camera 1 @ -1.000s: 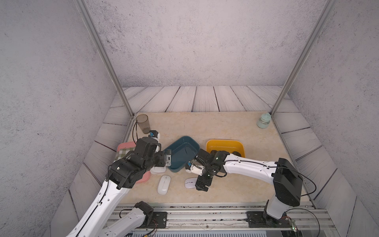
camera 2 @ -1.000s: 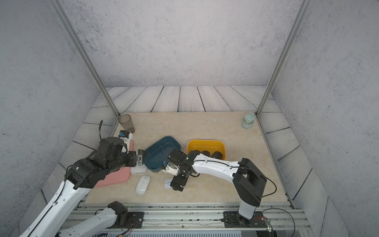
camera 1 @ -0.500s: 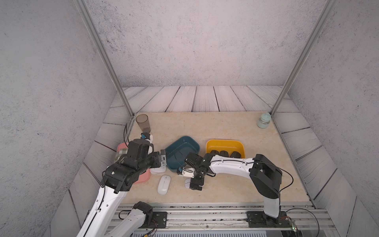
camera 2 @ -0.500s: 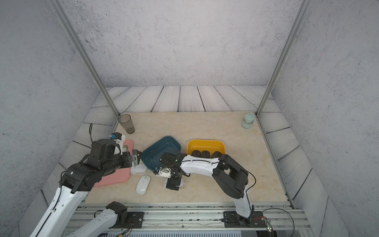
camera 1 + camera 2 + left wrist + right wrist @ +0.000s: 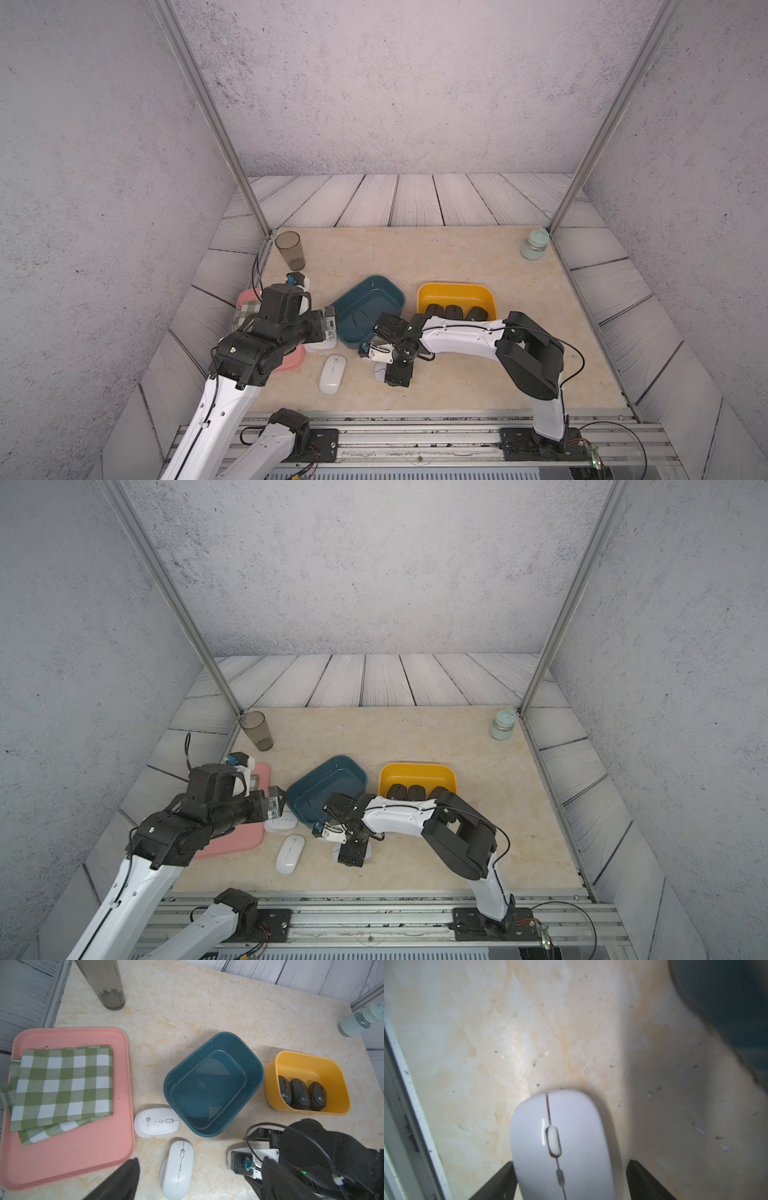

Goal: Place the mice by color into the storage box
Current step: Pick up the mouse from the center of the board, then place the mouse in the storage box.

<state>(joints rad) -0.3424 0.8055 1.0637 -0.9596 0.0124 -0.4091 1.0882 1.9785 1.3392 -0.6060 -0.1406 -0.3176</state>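
Note:
Three black mice (image 5: pixel 453 311) (image 5: pixel 301 1095) lie side by side in the yellow storage box (image 5: pixel 455 286) (image 5: pixel 311 1057). The blue storage box (image 5: pixel 395 291) (image 5: pixel 212 1084) holds nothing. Three white mice lie on the table in front of it. My right gripper (image 5: pixel 397 376) (image 5: pixel 571 1167) is open and straddles one white mouse (image 5: pixel 379 371) (image 5: pixel 564 1126), with one finger at its side and a gap at the other. My left gripper (image 5: pixel 330 328) (image 5: pixel 200 1167) hangs open over a second white mouse (image 5: pixel 320 345) (image 5: pixel 155 1122). The third (image 5: pixel 332 374) (image 5: pixel 177 1169) lies between.
A pink tray (image 5: pixel 286 361) (image 5: pixel 68 1157) with a folded green checked cloth (image 5: pixel 60 1086) sits at the left under my left arm. A dark tumbler (image 5: pixel 290 250) stands at the back left, a pale green bottle (image 5: pixel 534 245) at the back right by the frame post.
My right arm has folded in and brought its gripper left and down around the white mouse, its jaws a little narrower. My left gripper has drawn back slightly to the left.

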